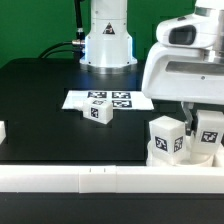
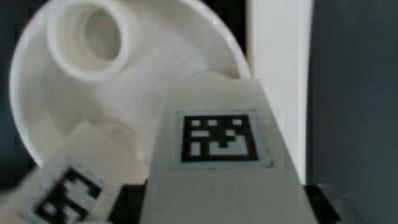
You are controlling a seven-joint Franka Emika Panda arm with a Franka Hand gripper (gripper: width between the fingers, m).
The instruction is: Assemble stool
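Observation:
The round white seat [image 2: 71, 90] fills the wrist view, with an open socket [image 2: 98, 40] at its far side. My gripper [image 2: 228, 208] is shut on a white tagged leg [image 2: 222, 140], its dark fingers [image 2: 146, 200] against both sides, and holds the leg over the seat. A second tagged leg [image 2: 71, 185] stands in the seat beside it. In the exterior view the gripper [image 1: 207, 138] holds its leg [image 1: 208, 130] at the right, next to the standing leg [image 1: 166, 137] on the seat [image 1: 160, 157]. A third leg [image 1: 98, 112] lies loose on the black table.
The marker board [image 1: 110, 99] lies flat in front of the robot base [image 1: 107, 40]. A long white rail [image 1: 100, 180] runs along the table's front edge. A small white piece [image 1: 3, 129] sits at the exterior view's left edge.

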